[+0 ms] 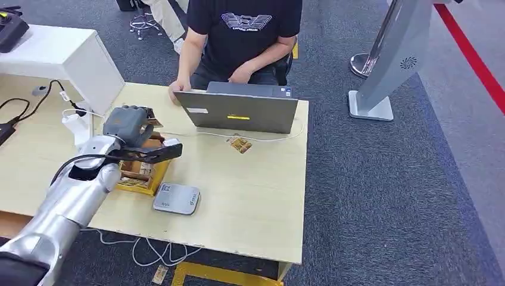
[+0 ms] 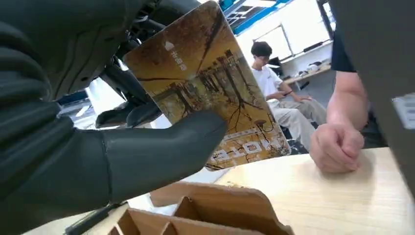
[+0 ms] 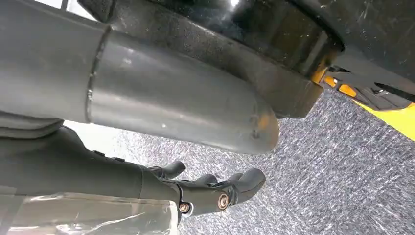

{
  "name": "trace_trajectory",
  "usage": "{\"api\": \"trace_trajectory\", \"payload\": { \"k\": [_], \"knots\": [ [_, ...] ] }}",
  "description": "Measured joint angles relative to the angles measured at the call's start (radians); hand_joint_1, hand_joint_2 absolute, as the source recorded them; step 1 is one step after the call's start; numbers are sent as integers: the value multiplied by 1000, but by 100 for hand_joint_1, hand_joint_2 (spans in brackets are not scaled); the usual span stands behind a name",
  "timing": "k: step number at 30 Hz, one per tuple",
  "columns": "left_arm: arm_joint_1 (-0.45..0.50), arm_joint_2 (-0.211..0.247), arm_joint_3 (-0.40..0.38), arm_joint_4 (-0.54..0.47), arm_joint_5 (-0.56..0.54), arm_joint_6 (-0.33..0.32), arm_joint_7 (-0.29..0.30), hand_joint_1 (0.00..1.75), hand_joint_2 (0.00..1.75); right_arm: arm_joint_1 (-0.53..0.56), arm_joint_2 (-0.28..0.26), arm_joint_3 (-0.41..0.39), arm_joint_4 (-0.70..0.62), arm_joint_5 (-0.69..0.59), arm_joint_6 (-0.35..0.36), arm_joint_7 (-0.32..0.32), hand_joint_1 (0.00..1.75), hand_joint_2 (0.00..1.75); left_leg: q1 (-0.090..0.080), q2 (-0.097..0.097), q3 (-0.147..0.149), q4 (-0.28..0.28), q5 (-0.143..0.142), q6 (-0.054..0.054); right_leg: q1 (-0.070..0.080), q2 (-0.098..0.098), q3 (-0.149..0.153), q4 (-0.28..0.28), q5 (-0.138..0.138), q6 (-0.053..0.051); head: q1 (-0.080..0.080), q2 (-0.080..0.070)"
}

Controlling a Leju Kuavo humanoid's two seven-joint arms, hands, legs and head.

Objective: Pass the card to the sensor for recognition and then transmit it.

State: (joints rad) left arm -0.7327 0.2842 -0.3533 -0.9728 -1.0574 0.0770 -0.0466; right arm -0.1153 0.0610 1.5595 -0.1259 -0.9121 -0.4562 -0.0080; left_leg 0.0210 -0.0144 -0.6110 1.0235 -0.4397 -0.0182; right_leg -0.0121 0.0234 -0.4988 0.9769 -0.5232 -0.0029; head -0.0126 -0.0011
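Being pinched between the thick grey thumb and the darker fingers of the left hand [image 1: 127, 124] is a flat rectangular card printed with golden-brown autumn trees [image 2: 210, 83]; the hand is clamped on it, and the card is being held in the air above a partitioned brown cardboard box [image 1: 140, 173] that is sitting in a yellow tray on the pale wooden desk [image 1: 256, 190]. In the left wrist view the thumb is being pressed across the card's lower face, with the box's dividers just below it. A small grey square card sensor [image 1: 176, 198] is lying on the desk just beside the box, toward the near edge, and is not being touched by the card. A second small card [image 1: 239, 144] is lying flat on the desk near a grey open laptop [image 1: 241, 109], at which a person in a black T-shirt [image 1: 244, 30] is being seated, one fist resting on the desktop. A white cable is being run along the desk in front of the laptop. The right hand [image 3: 215, 193] is being hung low over grey carpet [image 3: 342, 161], its dark fingers apart, slightly curled, and nothing being held in them.
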Motion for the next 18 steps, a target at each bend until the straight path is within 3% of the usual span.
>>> {"api": "trace_trajectory", "payload": {
  "k": [18],
  "knots": [
    [171,-8,-125,-217,31,-32,-13,175,175,0,0,0,0,-8,0,6,0,0,0,0,0,0,0,0,0,0,0,0,0,0,0,0]
  ]
}}
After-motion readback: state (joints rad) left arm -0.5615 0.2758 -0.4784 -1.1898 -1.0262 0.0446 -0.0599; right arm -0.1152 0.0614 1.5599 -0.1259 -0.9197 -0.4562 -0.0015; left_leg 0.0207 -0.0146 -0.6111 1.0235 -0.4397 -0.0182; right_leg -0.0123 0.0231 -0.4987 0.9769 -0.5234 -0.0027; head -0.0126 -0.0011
